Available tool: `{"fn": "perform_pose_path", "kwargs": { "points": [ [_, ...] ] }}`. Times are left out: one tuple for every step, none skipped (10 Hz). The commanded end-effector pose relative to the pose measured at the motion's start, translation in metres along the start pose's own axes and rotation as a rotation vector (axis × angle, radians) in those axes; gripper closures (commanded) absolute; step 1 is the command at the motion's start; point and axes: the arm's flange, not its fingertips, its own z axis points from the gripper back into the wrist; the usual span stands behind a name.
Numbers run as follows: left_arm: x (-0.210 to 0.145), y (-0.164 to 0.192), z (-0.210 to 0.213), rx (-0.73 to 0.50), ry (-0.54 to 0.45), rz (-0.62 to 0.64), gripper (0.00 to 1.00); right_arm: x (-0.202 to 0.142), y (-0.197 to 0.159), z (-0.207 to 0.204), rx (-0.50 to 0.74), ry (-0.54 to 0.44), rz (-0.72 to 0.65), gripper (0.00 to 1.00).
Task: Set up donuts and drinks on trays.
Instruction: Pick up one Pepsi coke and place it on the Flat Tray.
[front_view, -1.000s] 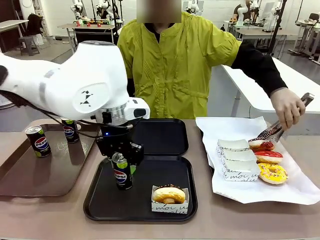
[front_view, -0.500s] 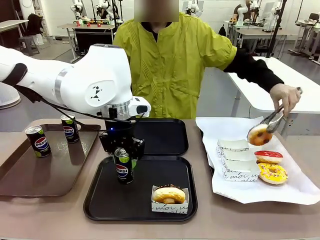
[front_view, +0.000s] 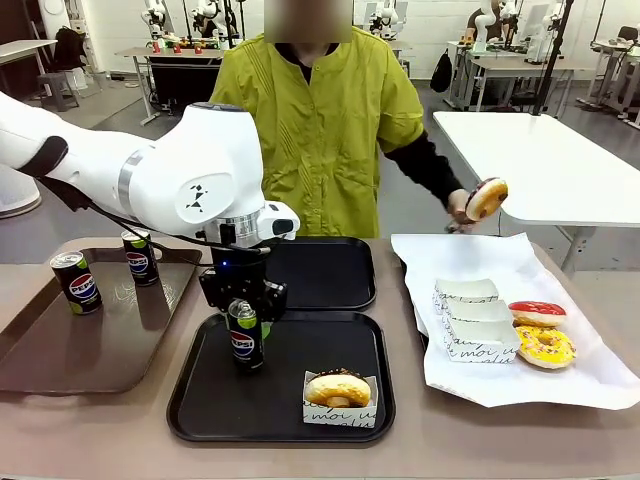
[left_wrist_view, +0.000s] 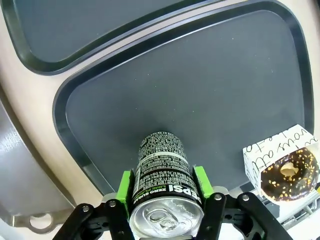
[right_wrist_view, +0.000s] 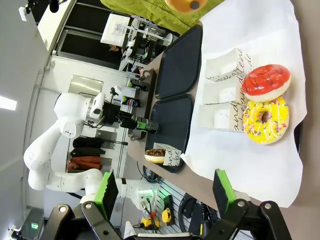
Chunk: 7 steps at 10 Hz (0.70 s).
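- The left hand (left_wrist_view: 163, 184) flanked the slim black Pepsi can (left_wrist_view: 161, 150) on the matte black tray (left_wrist_view: 225, 90); whether it clasped the can or had released it was unclear.
- It needed a straight upward retreat, lest the can tip.

A glossy dark brown plastic tray (front_view: 105, 352) lies at the left end of the tan laminate table (front_view: 100, 432). A white paper sheet (front_view: 470, 256) covers the right end. A white-topped table (front_view: 540, 160) stands beyond.
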Motion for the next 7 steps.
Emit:
{"fn": "perform_pose_path", "kwargs": {
  "points": [
    [0.002, -0.003, 0.001, 0.025, -0.032, 0.022, 0.00, 0.000, 0.000, 0.000, 0.011, -0.002, 0.004, 0.00],
    [0.003, -0.003, 0.001, 0.026, -0.031, 0.015, 0.00, 0.000, 0.000, 0.000, 0.011, -0.002, 0.004, 0.00],
    [0.002, -0.002, 0.001, 0.028, -0.029, 0.013, 0.00, 0.000, 0.000, 0.000, 0.011, -0.002, 0.004, 0.00],
    [0.000, -0.003, 0.001, 0.024, -0.028, 0.013, 0.00, 0.000, 0.000, 0.000, 0.011, -0.002, 0.004, 0.00],
    [-0.004, -0.004, 0.004, 0.021, -0.032, 0.006, 0.00, 0.000, 0.000, 0.000, 0.011, -0.002, 0.004, 0.00],
    [-0.010, -0.006, 0.010, 0.023, -0.033, 0.009, 0.00, 0.000, 0.000, 0.000, 0.011, -0.002, 0.004, 0.00],
    [-0.017, -0.007, 0.018, 0.015, -0.024, 0.010, 0.00, 0.000, 0.000, 0.000, 0.011, -0.002, 0.004, 0.00]
  ]
}}
